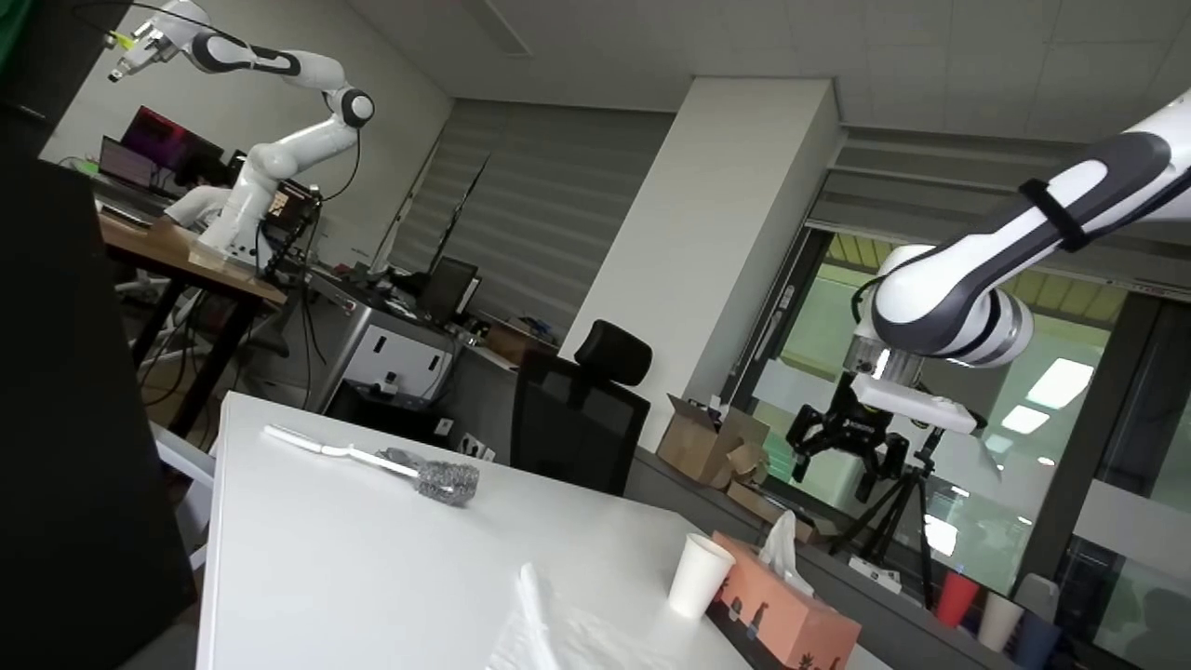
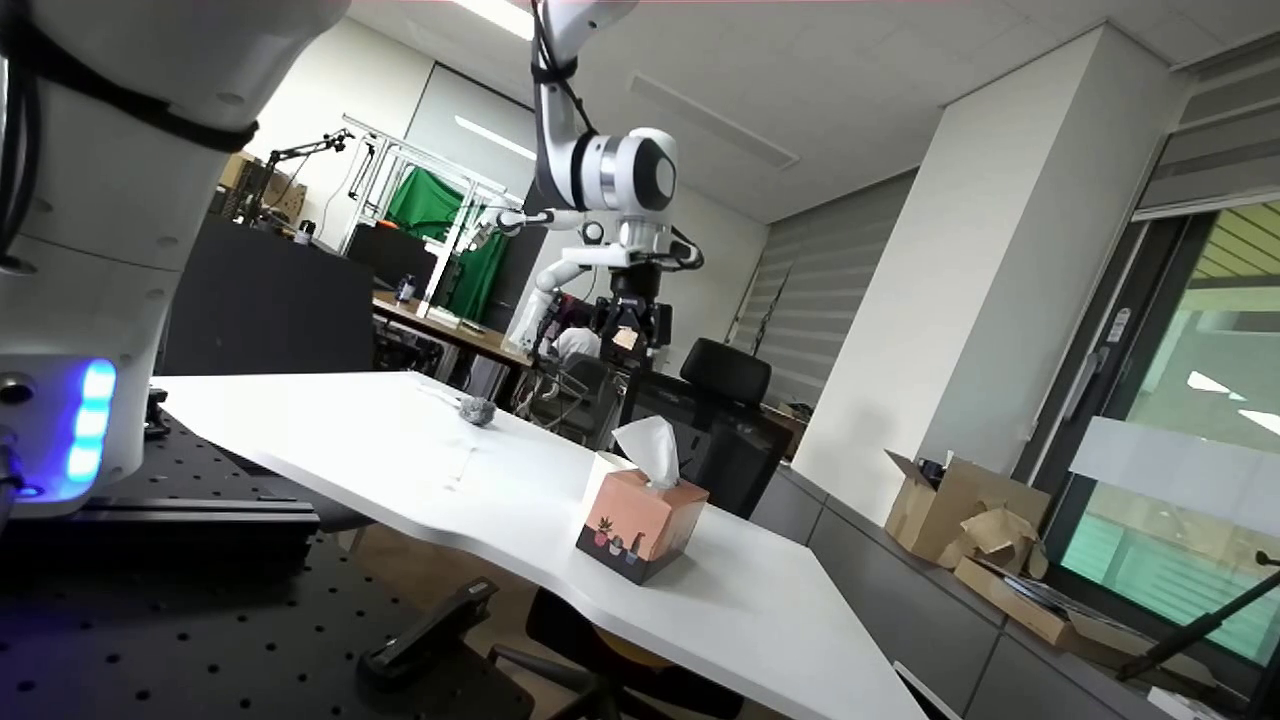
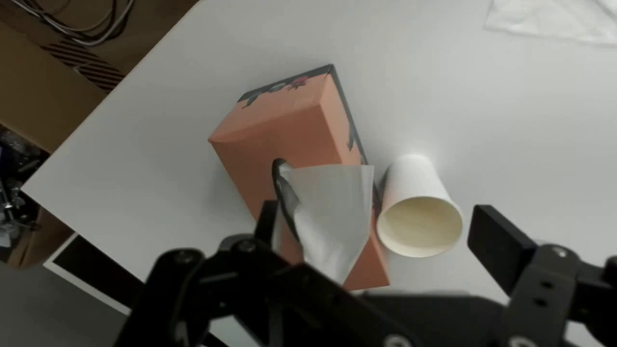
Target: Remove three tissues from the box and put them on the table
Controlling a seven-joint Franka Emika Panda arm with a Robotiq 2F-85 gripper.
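Observation:
The orange tissue box (image 1: 786, 609) stands on the white table (image 1: 372, 558); it also shows in an exterior view (image 2: 640, 515) and the wrist view (image 3: 289, 140). A white tissue (image 3: 332, 207) sticks up from its slot, also seen in both exterior views. A white, thin tissue-like sheet (image 1: 568, 637) lies on the table; its edge shows in the wrist view (image 3: 554, 19). My gripper (image 1: 835, 473) is open and empty, high above the box and apart from it. In the wrist view its jaws (image 3: 378, 221) spread wide over the box and cup.
A white paper cup (image 3: 417, 178) stands right beside the box. A white-handled grey duster (image 1: 447, 481) lies near the table's far edge. A black chair (image 1: 577, 419) stands behind the table. Cardboard boxes (image 2: 965, 510) sit on a low ledge.

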